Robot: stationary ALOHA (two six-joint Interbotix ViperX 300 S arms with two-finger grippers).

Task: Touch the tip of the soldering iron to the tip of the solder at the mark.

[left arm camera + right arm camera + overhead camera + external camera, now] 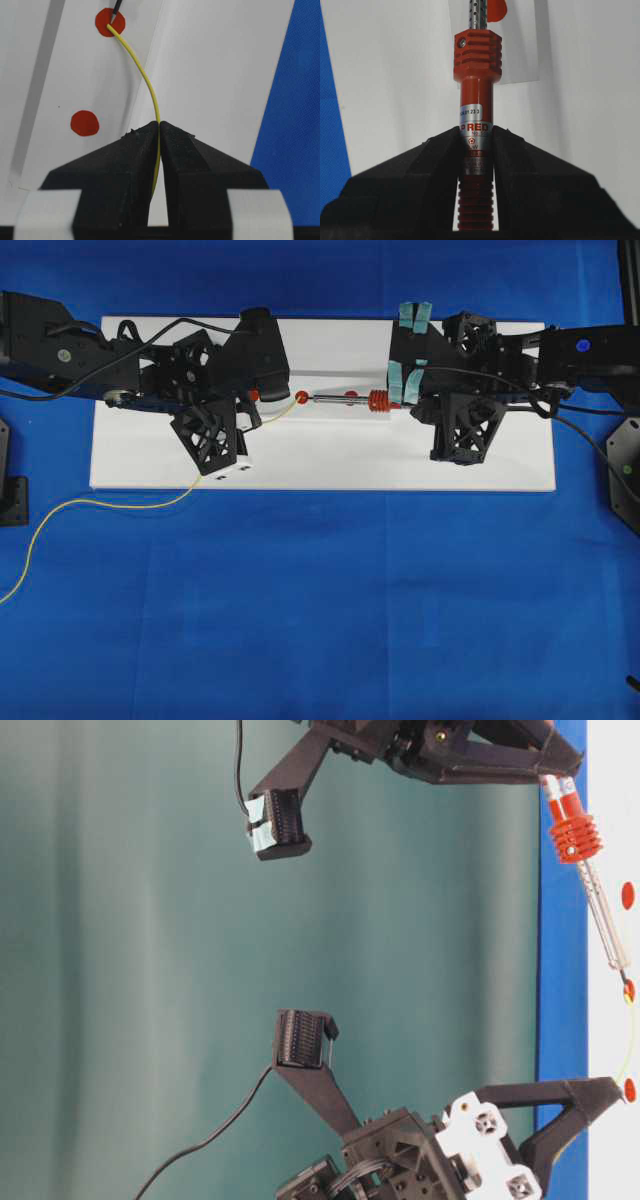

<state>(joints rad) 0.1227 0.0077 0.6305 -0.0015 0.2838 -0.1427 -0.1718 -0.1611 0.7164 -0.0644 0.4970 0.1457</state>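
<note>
Here, a table draped in blue cloth carries a long white board seen from above. Two black robot arms reach in over the board from opposite ends and face each other across its middle.

The right gripper comes in from the right side of the overhead view. Its jaws are clenched on the soldering iron, gripping the silver and red body just behind the orange-red ribbed collar. The iron lies roughly level, its thin metal shaft pointing left toward the other arm, with a black cable trailing away from that arm to the right.

The left gripper comes in from the left. Its jaws are clenched on the solder, a very thin yellow wire that arcs forward out of the jaws. Behind the arm, the wire runs off the board and curls loosely over the blue cloth toward the lower left.

Small red dots mark the board. In the left wrist view, the free end of the solder lies on one red dot, and the dark tip of the iron meets it there. A second red dot sits nearer the jaws, beside the wire and apart from it.
</note>
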